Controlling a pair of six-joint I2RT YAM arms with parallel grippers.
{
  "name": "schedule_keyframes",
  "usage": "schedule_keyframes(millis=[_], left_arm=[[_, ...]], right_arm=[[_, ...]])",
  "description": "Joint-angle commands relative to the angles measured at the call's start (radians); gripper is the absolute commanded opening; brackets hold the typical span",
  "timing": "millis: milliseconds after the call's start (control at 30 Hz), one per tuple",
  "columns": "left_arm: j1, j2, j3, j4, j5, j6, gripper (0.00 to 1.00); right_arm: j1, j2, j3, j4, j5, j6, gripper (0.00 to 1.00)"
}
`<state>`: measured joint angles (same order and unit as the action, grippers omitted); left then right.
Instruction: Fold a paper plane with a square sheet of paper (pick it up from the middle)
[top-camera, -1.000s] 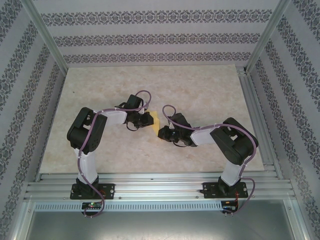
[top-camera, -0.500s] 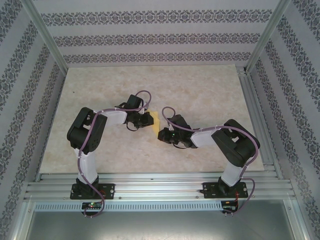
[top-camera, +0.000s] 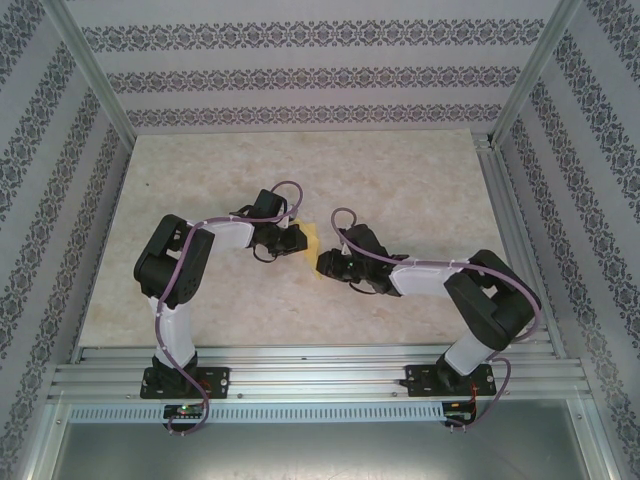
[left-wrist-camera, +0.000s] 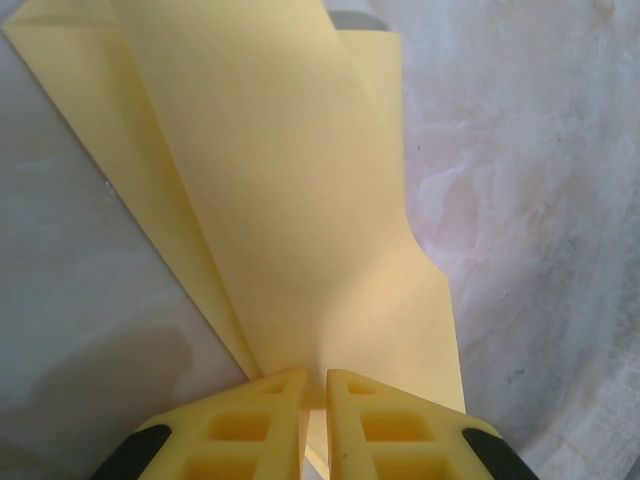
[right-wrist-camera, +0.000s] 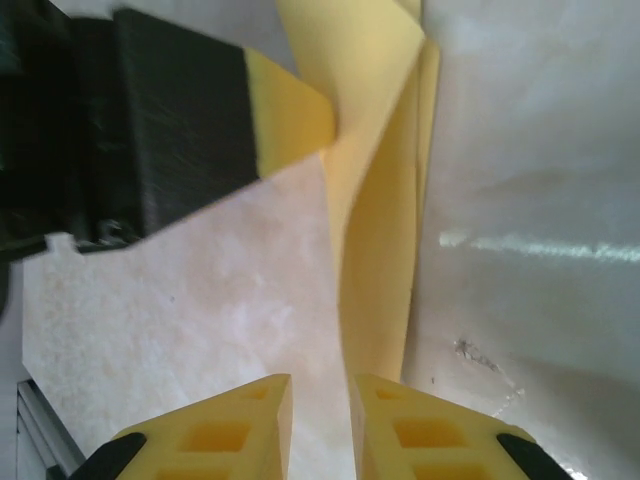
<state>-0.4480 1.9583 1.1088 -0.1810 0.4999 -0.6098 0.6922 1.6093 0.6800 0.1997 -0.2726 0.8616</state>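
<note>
My left gripper (left-wrist-camera: 315, 398) is pinched tight on the paper (left-wrist-camera: 300, 200), elbow folded. My right gripper (right-wrist-camera: 320, 405) faces it close by, jaws parted a crack, arm stretched low.

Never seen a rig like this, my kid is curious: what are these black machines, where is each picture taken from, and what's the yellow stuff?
Two robot arms, bolted at the near edge of a marbled table. The wide picture looks down from above: left arm, right arm. The other two come from cameras on each wrist, looking past that arm's yellow-tipped jaws. The yellow thing is a partly folded sheet of paper. The left jaws are shut on its edge; the right jaws stand apart just short of it, holding nothing.
</note>
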Motion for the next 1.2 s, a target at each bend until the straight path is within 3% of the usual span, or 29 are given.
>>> schedule_keyframes(millis=[0,467,1167], left_arm=[[-0.01,0.013,-0.02,-0.02,-0.035,0.014,0.16],[-0.009,0.013,-0.02,-0.015,-0.03,0.011,0.16],[-0.009,0.014,-0.02,-0.021,-0.059,-0.012,0.16]], right_arm=[[-0.01,-0.024,0.053,-0.072,0.071,-0.05,0.23],[0.022,0.169,0.194,-0.072,-0.018,-0.066,0.15],[0.018,0.217,0.162,-0.108,-0.049,-0.069,0.15]])
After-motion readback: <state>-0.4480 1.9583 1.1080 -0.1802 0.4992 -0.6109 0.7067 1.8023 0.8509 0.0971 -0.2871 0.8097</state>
